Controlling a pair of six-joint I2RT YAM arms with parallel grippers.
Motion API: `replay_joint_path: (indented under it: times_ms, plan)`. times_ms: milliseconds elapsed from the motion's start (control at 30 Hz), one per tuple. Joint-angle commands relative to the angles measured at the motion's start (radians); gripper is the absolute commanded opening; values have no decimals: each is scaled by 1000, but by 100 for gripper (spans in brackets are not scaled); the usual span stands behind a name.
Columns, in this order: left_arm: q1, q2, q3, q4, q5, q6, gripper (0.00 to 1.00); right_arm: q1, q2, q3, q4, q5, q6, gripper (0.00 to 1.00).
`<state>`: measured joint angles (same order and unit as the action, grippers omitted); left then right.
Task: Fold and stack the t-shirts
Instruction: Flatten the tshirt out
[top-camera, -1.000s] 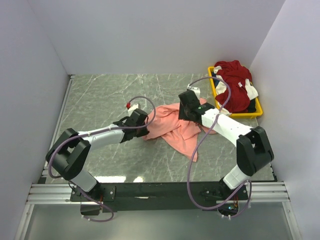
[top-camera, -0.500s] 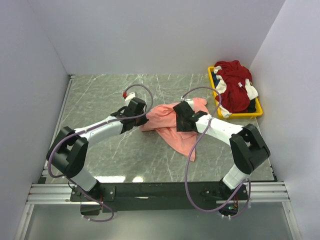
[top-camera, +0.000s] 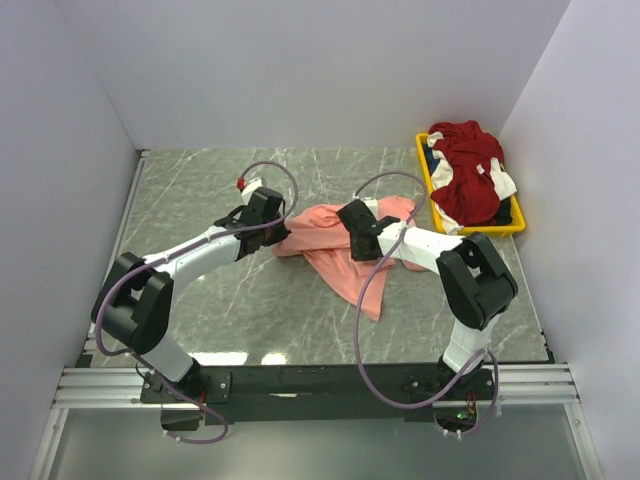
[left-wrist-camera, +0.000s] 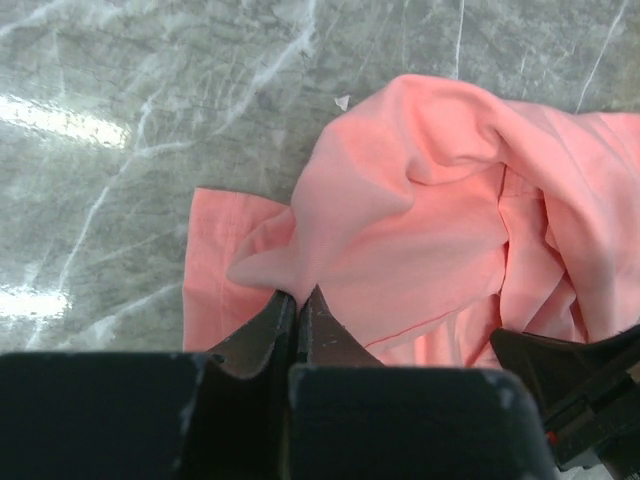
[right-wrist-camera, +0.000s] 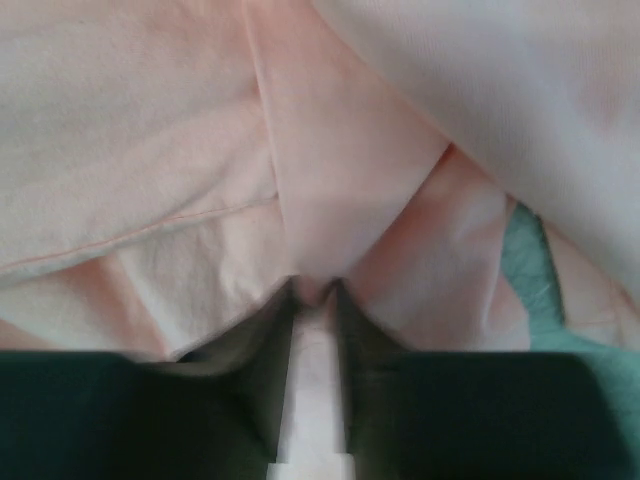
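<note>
The salmon-pink t-shirt (top-camera: 335, 248) lies crumpled in the middle of the table, a long part trailing toward the front. My left gripper (top-camera: 278, 226) is shut on its left edge; the left wrist view shows the closed jaws pinching the pink cloth (left-wrist-camera: 420, 230). My right gripper (top-camera: 352, 228) is closing on a fold near the shirt's top middle; pink cloth (right-wrist-camera: 330, 190) fills the right wrist view. The dark red t-shirt with white parts (top-camera: 468, 178) is heaped in the tray, with a bit of dark blue-black cloth (top-camera: 432, 160) beside it.
The yellow plastic tray (top-camera: 428, 185) stands at the back right against the right wall. White walls close in the grey marble table (top-camera: 200, 190) on three sides. Purple cables loop over both arms.
The left gripper has moved slightly left and toward the back, dragging the pink shirt with it; the right gripper has come down onto the shirt. The shirt now lies only slightly further left.
</note>
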<state>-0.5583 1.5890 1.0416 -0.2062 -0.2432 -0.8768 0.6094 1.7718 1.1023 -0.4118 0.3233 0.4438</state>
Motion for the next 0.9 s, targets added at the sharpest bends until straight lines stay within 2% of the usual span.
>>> replay_joint_path:
  times_ms: [0,100,267,367,567,733,867]
  plan:
    - [26,-23,49,-5,8,22,1,3,-1,60,-19,59,-8,17]
    - [54,-43,57,-28,8,27,1,1,-69,67,-41,76,-11,0]
    - [129,-106,86,-71,7,48,1,0,-231,74,-105,103,-17,0]
    - [170,-149,115,-114,-7,67,1,-3,-406,82,-150,115,-19,0]
    - [262,-230,176,-180,-24,108,1,-34,-645,148,-235,77,-24,0]
    - [340,-222,274,-203,-2,139,1,-92,-730,232,-266,36,-36,0]
    - [376,-143,446,-216,27,160,0,-247,-665,333,-251,-155,-53,0]
